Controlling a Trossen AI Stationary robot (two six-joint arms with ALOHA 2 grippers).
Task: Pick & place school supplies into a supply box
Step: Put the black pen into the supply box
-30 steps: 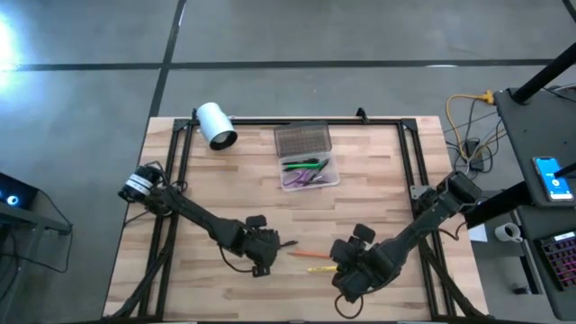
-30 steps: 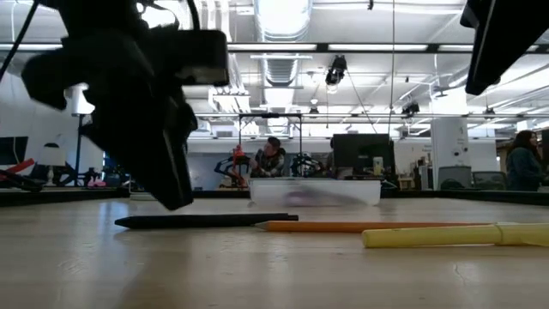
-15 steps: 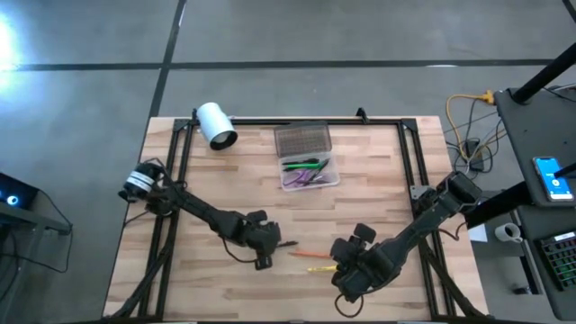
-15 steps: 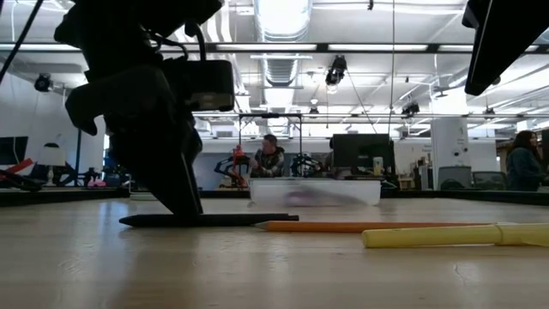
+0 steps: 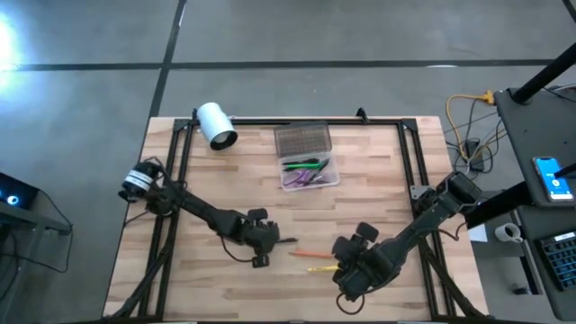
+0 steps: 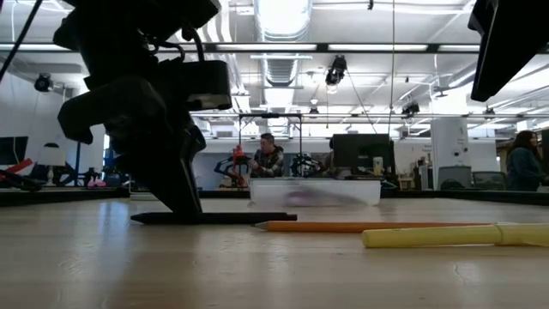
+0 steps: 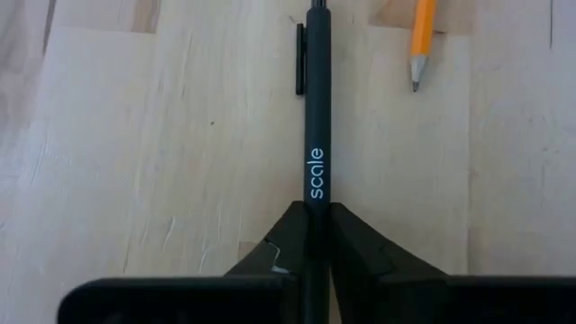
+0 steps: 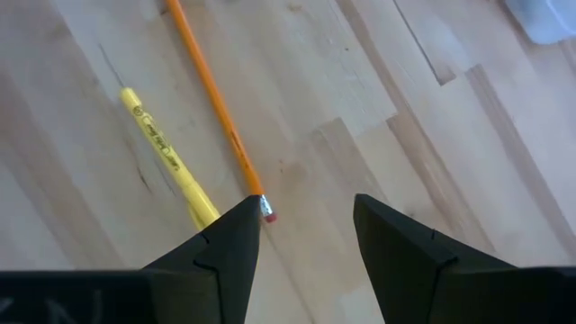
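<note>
Left gripper (image 7: 314,236) low on the table (image 5: 378,193), near the front middle; fingers closed tight on the barrel of a black pen (image 7: 315,108). Pen lies flat on the wood, clip to one side, white lettering "scale" on the barrel. Seen from table height, the left gripper (image 6: 176,193) stands over the pen's (image 6: 232,218) barrel, with the clip end reaching out toward the orange pencil (image 6: 343,227).

Orange pencil's sharpened tip (image 7: 418,45) just beside the pen's far end, not touching. Yellow pen (image 6: 446,234) lies near the pencil, on the side closer to the table's front edge.

Right gripper (image 8: 301,238) hovers over the front right of the table, fingers spread apart, nothing between them. Pencil's eraser end (image 8: 216,103) and the yellow pen (image 8: 166,153) lie just beyond one fingertip.

Supply box (image 5: 306,162) sits toward the back middle, lid open, with green and purple supplies inside. White roll (image 5: 216,124) at the back left corner, well apart from the box.

People in the room beyond the table.
</note>
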